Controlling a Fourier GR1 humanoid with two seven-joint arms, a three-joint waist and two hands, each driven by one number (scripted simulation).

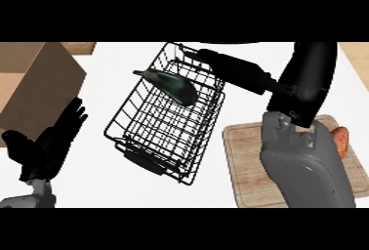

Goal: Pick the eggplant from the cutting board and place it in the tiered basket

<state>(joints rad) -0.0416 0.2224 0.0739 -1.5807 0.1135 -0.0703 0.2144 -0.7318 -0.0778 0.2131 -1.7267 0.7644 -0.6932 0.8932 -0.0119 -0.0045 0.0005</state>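
Observation:
The dark eggplant lies inside the black wire tiered basket, in its far half, with the stem end pointing left. My right hand hovers over the basket's far right corner, just right of the eggplant. Its fingers are straight and hold nothing; a small gap separates them from the eggplant. The wooden cutting board sits right of the basket, partly hidden under my right forearm. My left hand rests open at the left edge, fingers up.
An orange vegetable lies on the cutting board's right side, half hidden by my right forearm. A brown cardboard box stands at the far left, close behind my left hand. White counter shows between the box and the basket.

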